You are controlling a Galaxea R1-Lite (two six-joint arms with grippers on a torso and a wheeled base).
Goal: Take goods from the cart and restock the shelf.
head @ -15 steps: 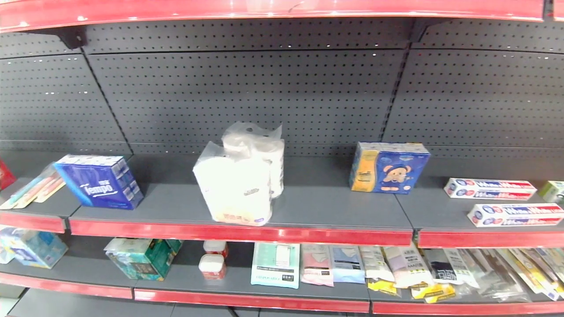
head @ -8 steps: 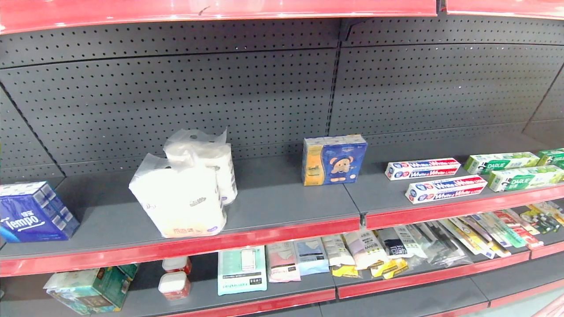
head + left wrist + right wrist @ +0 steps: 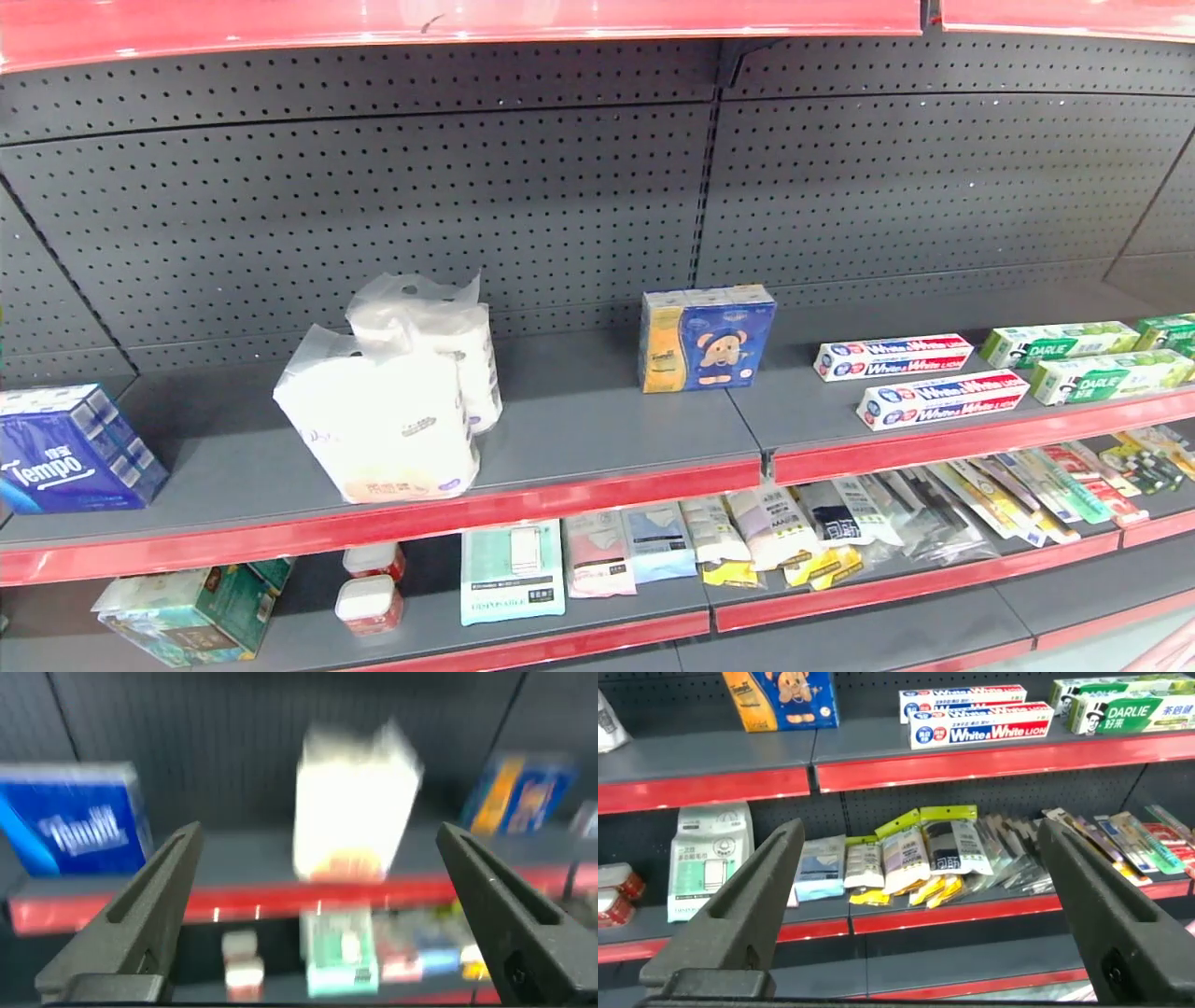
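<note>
Blue tissue pack [image 3: 79,453] on shelf [image 3: 597,420], cut off

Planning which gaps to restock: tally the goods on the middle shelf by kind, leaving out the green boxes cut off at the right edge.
Blue plastic-wrapped tissue packs: 1
White plastic-wrapped paper roll packs: 2
Blue-and-yellow tissue packs with a bear print: 1
Red, white and blue toothpaste boxes: 2
Total: 6

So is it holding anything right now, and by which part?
Nothing is held: the left gripper and the right gripper are both open and empty, facing the shelf.
</note>
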